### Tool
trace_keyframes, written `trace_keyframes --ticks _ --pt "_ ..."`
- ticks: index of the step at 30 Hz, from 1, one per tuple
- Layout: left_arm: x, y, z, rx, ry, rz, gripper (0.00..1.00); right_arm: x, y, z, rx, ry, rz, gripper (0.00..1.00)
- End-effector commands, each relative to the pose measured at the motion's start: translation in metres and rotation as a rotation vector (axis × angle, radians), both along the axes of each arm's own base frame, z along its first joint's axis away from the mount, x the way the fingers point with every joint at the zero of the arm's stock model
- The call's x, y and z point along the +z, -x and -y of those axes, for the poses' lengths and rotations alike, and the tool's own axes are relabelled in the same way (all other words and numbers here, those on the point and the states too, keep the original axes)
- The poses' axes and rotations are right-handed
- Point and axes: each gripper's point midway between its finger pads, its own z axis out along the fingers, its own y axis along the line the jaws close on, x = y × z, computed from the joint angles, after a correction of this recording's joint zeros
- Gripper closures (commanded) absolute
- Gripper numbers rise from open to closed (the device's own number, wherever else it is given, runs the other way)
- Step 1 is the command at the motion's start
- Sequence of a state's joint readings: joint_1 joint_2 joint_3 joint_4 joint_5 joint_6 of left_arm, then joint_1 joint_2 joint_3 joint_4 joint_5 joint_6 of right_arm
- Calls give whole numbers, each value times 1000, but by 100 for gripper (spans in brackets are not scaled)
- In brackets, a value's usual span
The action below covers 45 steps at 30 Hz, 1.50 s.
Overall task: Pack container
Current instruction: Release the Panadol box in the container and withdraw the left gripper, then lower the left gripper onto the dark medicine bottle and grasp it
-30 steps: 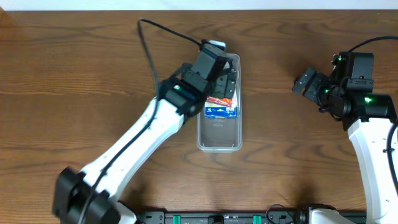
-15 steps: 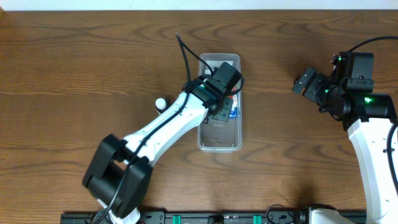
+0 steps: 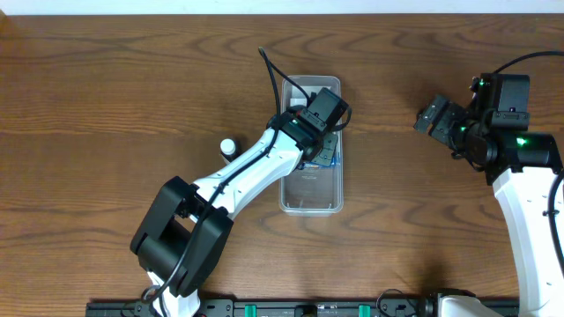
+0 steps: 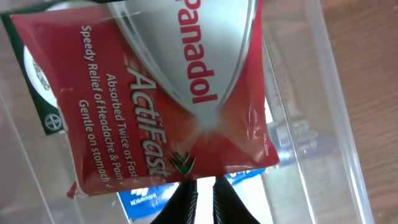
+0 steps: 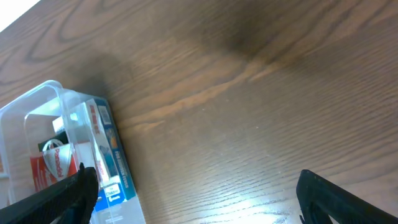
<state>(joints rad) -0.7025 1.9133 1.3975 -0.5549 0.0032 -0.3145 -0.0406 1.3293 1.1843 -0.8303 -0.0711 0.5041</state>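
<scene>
Red box [image 4: 168, 93] is filling the left wrist view. It's lying skewed inside the container [image 3: 310, 198] and overlapping a blue carton [image 4: 144, 200]. Container is sitting mid-table [image 3: 106, 106], long axis running away from me, and its near end is showing bare floor.

Left pincer [image 4: 205, 202] is hanging low over the container's middle. Its fingers are clenched almost together with nothing visible between them, tips just beside the red box's lower edge. Right pincer [image 5: 199, 196] is idling well apart to the right, spread wide, released, gripping nothing.

I'm judging the step as seating the red box flat. To do it well, I'm planning to use the clenched fingers as a pusher, pressing the box down and square to the long walls. I'm going slow so the carton underneath isn't sliding and the thin clear wall isn't catching a fingertip. I'm aiming for the midline, since I can't tell how much slack is at either side.

White-capped item [image 3: 228, 146] is sitting on the table just left of the arm. I'm guessing it's next, so I'm wanting the near end left free.
</scene>
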Motion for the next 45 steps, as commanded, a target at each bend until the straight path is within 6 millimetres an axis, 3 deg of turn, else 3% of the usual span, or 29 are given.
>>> trace_keyframes --ticks 1,10,14,17,22,25,27,35,41,45 --pt "-6 -8 -6 15 -41 32 89 6 -1 3 2 10 15 1" --pt "0 -19 -1 -18 -28 87 87 6 -1 3 2 10 15 1" --pt "14 -15 -3 -19 -20 90 73 6 -1 3 1 10 16 1" --pt "45 -10 -8 -18 -4 110 55 6 -1 3 1 10 16 1" --pt "118 3 -22 -8 62 206 39 6 -1 3 1 10 16 1" --pt "149 10 -44 32 51 270 28 6 -1 3 1 10 16 1" --pt "159 11 -65 71 17 288 23 6 -1 3 1 10 16 1" --pt "138 10 -133 216 -83 179 13 6 -1 3 1 10 16 1" --pt "140 1 -140 242 -61 190 11 6 -1 3 1 10 16 1" --pt "140 0 -140 243 -60 194 1 6 -1 3 2 10 15 1"
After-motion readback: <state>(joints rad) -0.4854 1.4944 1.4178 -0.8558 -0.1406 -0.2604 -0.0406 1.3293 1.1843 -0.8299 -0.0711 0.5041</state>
